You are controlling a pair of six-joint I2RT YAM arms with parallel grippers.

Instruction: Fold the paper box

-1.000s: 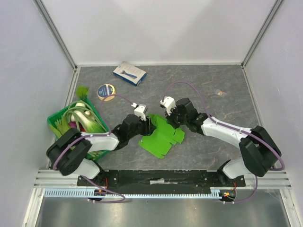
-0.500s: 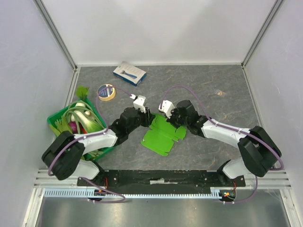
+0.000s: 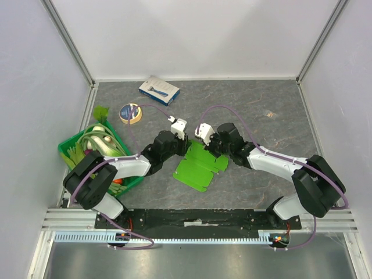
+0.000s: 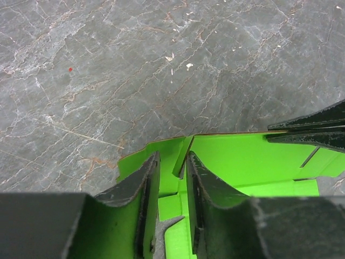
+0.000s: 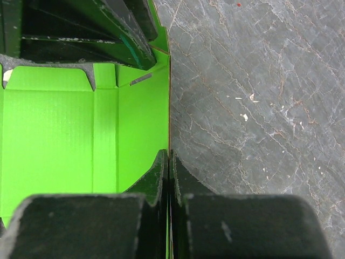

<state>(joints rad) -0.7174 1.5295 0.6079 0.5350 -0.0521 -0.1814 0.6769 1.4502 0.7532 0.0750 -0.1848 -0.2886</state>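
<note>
The lime-green paper box lies partly unfolded on the grey table between my two arms. My left gripper is at its far left edge. In the left wrist view its jaws stand narrowly apart, straddling an upright flap of the box that rests close to the right finger. My right gripper is at the box's far right edge. In the right wrist view it is shut on the thin edge of the box, with the left gripper's fingers opposite.
A darker green crate with vegetables stands at the left, beside my left arm. A tape roll and a blue-and-white flat carton lie at the back left. Enclosure walls close in the table on three sides.
My left gripper has moved away from me, up to the box's far left edge. The box has drawn in and shifted slightly. The right gripper has stayed in place, still holding.
</note>
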